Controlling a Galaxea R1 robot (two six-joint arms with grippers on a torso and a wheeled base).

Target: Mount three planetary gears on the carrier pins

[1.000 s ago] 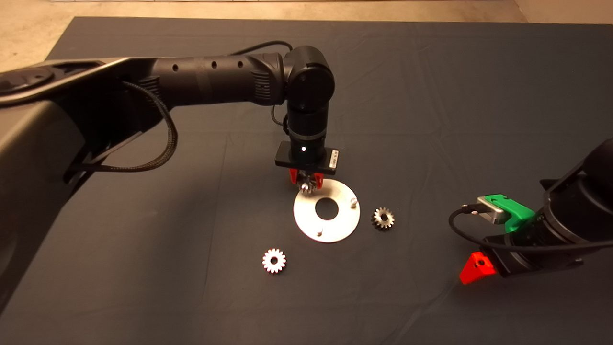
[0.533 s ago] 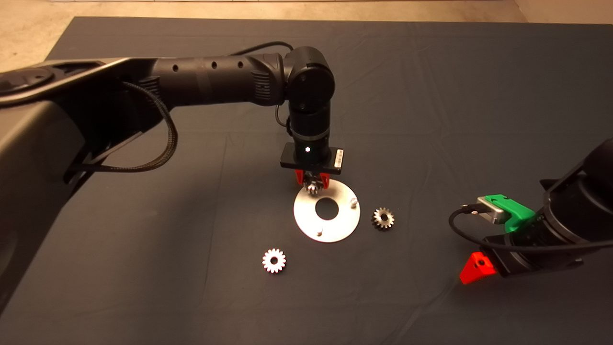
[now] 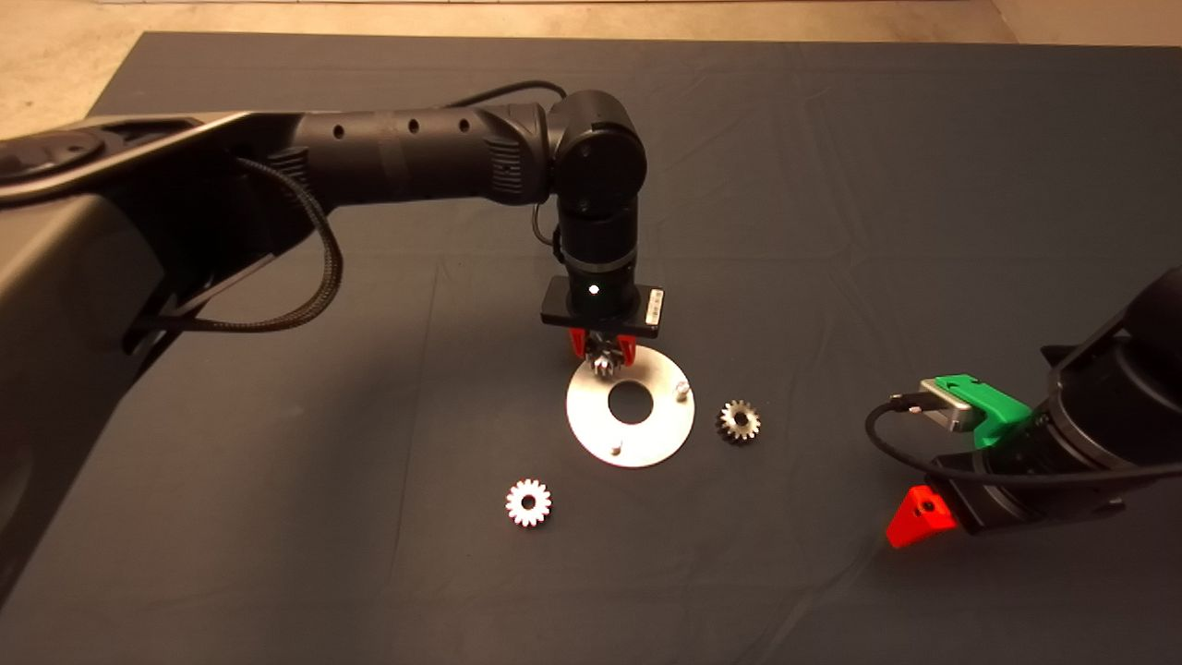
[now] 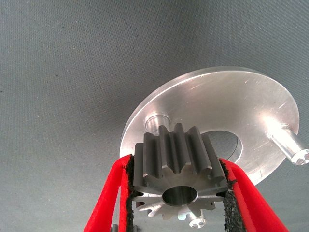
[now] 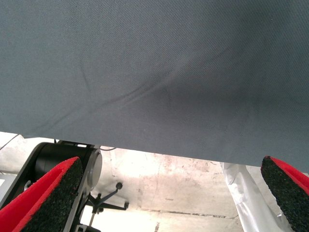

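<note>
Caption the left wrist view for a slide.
Left gripper holds a planetary gear over the carrier disc, near a pin.

Three small silvery toothed gears with round centre holes. One gear (image 4: pixel 178 181) is held just above the far rim of a flat round silver disc (image 3: pixel 631 406) with a large centre hole. Three upright pegs (image 3: pixel 681 390) show near its rim. Another gear (image 3: pixel 739 421) lies flat just right of the disc; the third gear (image 3: pixel 528 503) lies on the mat, nearer and to the left.
</note>
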